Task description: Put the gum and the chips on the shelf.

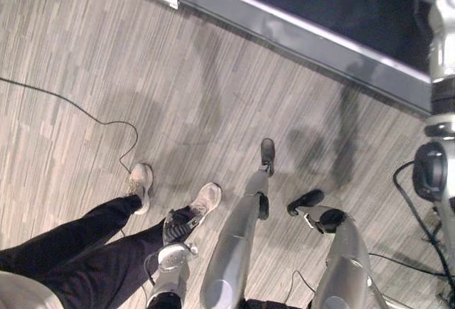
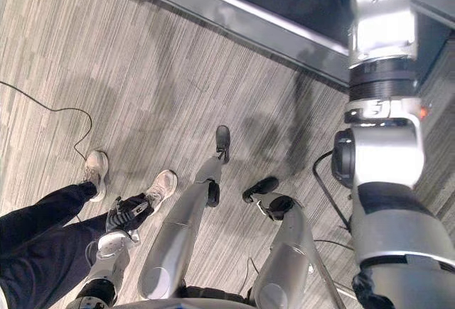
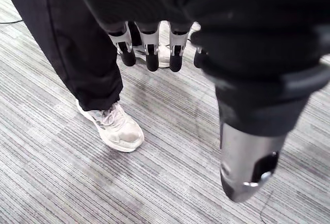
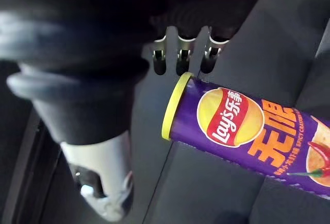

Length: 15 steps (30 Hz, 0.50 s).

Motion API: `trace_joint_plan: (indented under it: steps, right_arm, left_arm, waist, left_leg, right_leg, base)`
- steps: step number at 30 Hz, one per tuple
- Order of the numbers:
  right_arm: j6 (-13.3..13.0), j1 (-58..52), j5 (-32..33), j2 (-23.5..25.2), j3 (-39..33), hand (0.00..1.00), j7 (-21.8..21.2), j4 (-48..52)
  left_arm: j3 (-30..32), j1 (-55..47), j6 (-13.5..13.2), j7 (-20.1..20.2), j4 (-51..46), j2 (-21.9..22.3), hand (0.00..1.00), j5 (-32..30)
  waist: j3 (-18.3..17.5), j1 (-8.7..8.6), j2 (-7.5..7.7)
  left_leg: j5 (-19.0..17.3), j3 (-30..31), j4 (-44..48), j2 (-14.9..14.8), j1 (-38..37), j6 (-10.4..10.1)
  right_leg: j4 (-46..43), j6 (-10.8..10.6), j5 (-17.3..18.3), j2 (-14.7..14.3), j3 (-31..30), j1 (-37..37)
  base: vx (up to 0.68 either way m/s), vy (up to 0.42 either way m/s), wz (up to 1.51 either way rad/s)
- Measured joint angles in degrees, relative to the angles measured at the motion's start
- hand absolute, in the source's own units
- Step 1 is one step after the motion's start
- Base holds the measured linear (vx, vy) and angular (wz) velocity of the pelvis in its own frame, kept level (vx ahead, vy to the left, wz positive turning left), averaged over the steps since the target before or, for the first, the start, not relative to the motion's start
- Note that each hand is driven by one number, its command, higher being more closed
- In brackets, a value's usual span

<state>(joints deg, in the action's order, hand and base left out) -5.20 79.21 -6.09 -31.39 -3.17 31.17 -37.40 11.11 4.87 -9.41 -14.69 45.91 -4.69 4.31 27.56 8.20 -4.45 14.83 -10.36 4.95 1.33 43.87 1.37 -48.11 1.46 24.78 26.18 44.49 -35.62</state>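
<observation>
Right hand [image 4: 180, 54]: fingers straight and loose, thumb well apart, nothing held. Its dark fingertips hang just beside the lid end of the chips can [image 4: 242, 131]; I cannot tell whether they touch.

Right wrist view gives the can close up. It is a purple tube standing upright with a glossy printed wall and a thin yellow rim [image 4: 172, 105] round the lid. It stands on the shelf [image 4: 216, 193], a dark grey, matt, flat board crossed by straight seams.

Eye views give the wider ground. The right arm rises at the right edge of the frame, over a dark panel with a smooth grey metal border at upper right. Below it runs the floor [image 1: 178, 96], a grey carpet with fine pale streaks.

Left hand [image 3: 152, 46]: sits at lower left of the eye views, fingers hanging straight in a row, empty. Its wrist view adds a person's dark trouser leg [image 3: 87, 54] and a worn white laced shoe [image 3: 116, 128] on the carpet.
</observation>
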Motion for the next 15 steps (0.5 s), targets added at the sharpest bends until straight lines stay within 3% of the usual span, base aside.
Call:
trace_joint_plan:
  steps: [3,15]
  right_arm:
    - [-0.23,-3.07,1.82,1.14,-3.06,0.00,-0.15,0.24]
    - [-0.15,-5.52,2.75,0.99,-7.78,0.00,-0.33,0.52]
  left_arm:
    - [-0.65,0.00,-0.01,0.27,-0.12,-0.12,0.00,-0.01]
    - [-2.64,-0.06,0.05,1.60,-0.13,-0.18,0.00,-0.07]
  waist:
    - [-0.50,0.15,0.93]
    - [-0.53,-0.17,0.89]
  left_leg:
    - [0.11,-0.26,-1.18,0.09,-1.91,-0.14]
    - [1.61,-0.17,-3.28,0.41,-5.69,-0.13]
  right_leg:
    - [0.52,-0.09,-0.05,-0.06,0.04,1.48]
    - [0.65,-0.47,0.37,-0.05,0.35,4.46]
  base:
    - [-0.09,-0.049,0.01]
    - [-0.08,-0.081,0.01]
